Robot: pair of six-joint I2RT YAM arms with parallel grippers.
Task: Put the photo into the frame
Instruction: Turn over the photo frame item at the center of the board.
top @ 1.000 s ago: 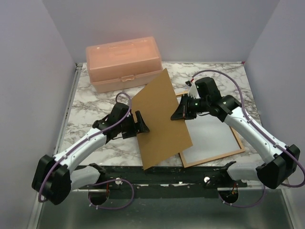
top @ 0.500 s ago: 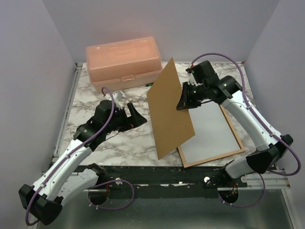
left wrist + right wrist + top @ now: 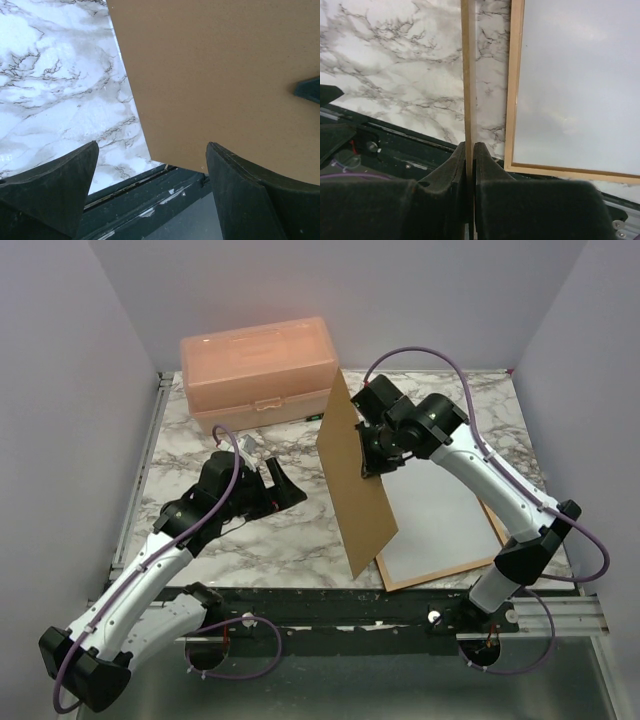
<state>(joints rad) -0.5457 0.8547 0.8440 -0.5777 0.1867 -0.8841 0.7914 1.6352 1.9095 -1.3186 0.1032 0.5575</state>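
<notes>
Top view: right gripper point(image 3: 370, 462) pinches the upright backing board point(image 3: 355, 485); left gripper point(image 3: 285, 486) gapes wide, holding nothing. The photo point(image 3: 440, 515), white back up, lies inside the frame point(image 3: 445, 573) on the table.
Left wrist: spread fingers point(image 3: 52, 187) stand clear of the board.
Right wrist: fingers point(image 3: 447, 175) clamp the board's thin edge.

Top view: the upright plain brown backing board point(image 3: 358, 480) hides the nine-o'clock rim of the thin orange-brown wooden frame point(image 3: 450, 572). The white-backed paper photo point(image 3: 440, 515) keeps its printed face unseen. Left wrist view: board cropped at twelve and three o'clock.
</notes>
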